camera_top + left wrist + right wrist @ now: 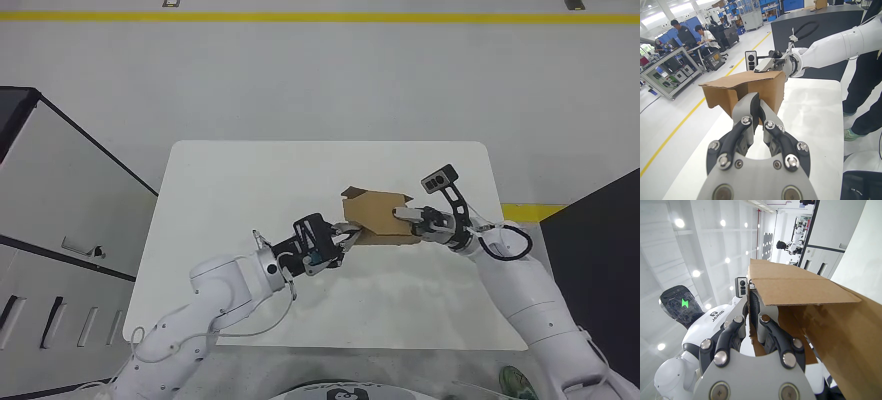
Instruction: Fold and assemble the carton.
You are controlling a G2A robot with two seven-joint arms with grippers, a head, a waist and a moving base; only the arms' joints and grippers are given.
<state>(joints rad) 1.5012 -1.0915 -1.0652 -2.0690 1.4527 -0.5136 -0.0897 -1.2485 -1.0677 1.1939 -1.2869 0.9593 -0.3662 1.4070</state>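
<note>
A brown carton [372,213], partly folded with loose flaps, sits over the right middle of the white table [250,180], held between both grippers. My left gripper [347,238] meets its near left corner. In the left wrist view this gripper [756,96] is shut, with a lower edge of the carton [764,89] pinched between its pads. My right gripper [402,214] holds the opposite side. In the right wrist view it [750,298] is shut on a thin cardboard wall of the carton [791,289]. The left wrist view shows the right gripper [761,69] on the carton's top edge.
A person's legs [863,94] in dark trousers stand at the table's right side. A dark cabinet [590,260] stands to the right of the table and a grey cabinet [60,200] to the left. The table's left half and back are bare.
</note>
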